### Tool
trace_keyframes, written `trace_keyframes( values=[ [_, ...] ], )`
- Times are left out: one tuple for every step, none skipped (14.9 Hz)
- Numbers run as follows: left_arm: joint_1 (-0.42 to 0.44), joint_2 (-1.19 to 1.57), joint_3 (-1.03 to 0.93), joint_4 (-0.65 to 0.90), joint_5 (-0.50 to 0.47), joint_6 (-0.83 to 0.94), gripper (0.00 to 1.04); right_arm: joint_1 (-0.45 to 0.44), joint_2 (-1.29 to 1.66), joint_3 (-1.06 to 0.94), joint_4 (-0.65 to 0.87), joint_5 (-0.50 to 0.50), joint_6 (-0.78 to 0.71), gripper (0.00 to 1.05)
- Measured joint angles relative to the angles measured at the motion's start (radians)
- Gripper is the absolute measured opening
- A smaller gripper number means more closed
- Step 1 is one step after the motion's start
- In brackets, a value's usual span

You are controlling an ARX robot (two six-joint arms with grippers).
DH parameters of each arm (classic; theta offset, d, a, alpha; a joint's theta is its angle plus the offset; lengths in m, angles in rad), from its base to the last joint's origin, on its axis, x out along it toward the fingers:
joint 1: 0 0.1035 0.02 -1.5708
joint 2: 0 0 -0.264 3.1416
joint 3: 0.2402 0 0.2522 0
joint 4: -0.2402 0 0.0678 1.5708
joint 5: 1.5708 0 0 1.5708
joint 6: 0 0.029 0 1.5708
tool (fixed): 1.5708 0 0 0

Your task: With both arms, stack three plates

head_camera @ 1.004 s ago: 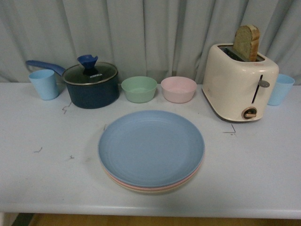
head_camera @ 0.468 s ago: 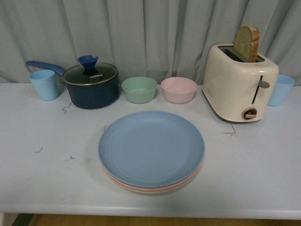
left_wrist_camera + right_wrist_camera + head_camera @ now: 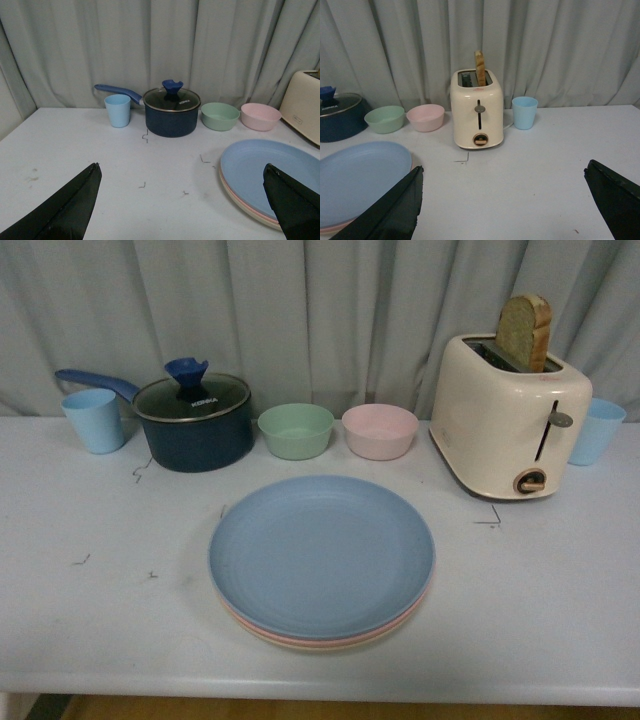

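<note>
The three plates lie in one stack at the middle front of the table. The blue plate (image 3: 321,552) is on top, the pink plate (image 3: 300,639) shows as a thin rim under it, and the beige plate (image 3: 335,647) is at the bottom. The stack also shows in the left wrist view (image 3: 272,172) and the right wrist view (image 3: 360,180). Neither arm shows in the front view. My left gripper (image 3: 182,200) is open and empty, above the table to the stack's left. My right gripper (image 3: 502,200) is open and empty, above the table to the stack's right.
Along the back stand a light blue cup (image 3: 95,419), a dark blue lidded saucepan (image 3: 195,420), a green bowl (image 3: 296,429), a pink bowl (image 3: 380,430), a cream toaster (image 3: 508,413) with bread in it, and a second blue cup (image 3: 598,430). A grey curtain hangs behind.
</note>
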Motion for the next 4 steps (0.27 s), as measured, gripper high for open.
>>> trace_keyframes(
  values=[
    [0.0, 0.0, 0.0, 0.0, 0.0, 0.0, 0.98, 0.0, 0.0, 0.0, 0.0, 0.0, 0.0, 0.98],
    [0.0, 0.0, 0.0, 0.0, 0.0, 0.0, 0.98, 0.0, 0.0, 0.0, 0.0, 0.0, 0.0, 0.98],
    [0.0, 0.0, 0.0, 0.0, 0.0, 0.0, 0.98, 0.0, 0.0, 0.0, 0.0, 0.0, 0.0, 0.98],
    [0.0, 0.0, 0.0, 0.0, 0.0, 0.0, 0.98, 0.0, 0.0, 0.0, 0.0, 0.0, 0.0, 0.98]
  ],
)
